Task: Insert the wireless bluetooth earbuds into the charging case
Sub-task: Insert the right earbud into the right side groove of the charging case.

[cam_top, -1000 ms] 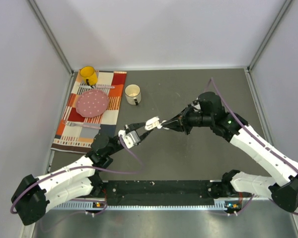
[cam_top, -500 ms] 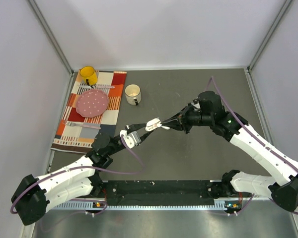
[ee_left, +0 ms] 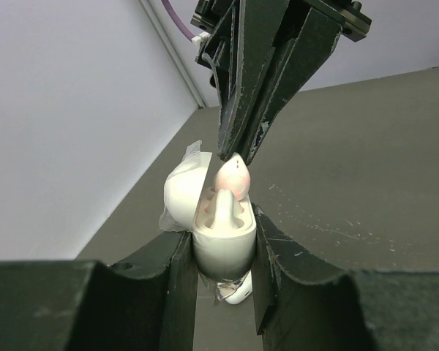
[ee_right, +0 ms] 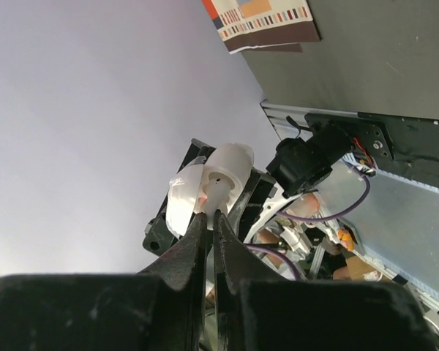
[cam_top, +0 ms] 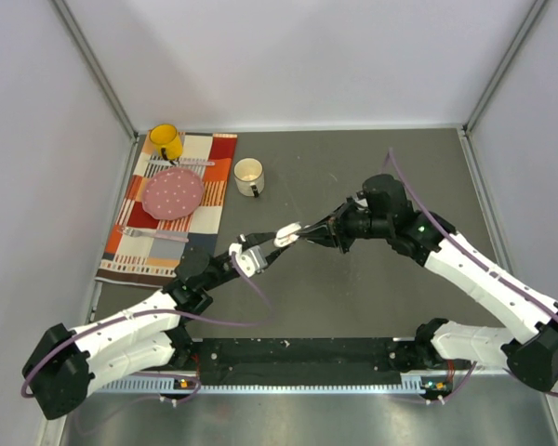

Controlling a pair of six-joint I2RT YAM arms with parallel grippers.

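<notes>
With left jaws, clamped the charging case (ee_left: 223, 238) by its two sides, clear of the dark bench (cam_top: 353, 288), with lid swung back. With right jaws, pinched together on one earbud (ee_left: 233, 179), held it stem-down at the case's open socket, head uppermost. Showed glossy white, rounded, faintly pink on the head in the left wrist view; looked far smaller than the jaws pinching it. Sat mid-air over the bench's middle in the top view.

Dark grey tabletop (cam_top: 372, 307) lies open at right. White ceramic mug (cam_top: 248, 176) and patterned cloth placemat (cam_top: 130, 249) occupy far left.
</notes>
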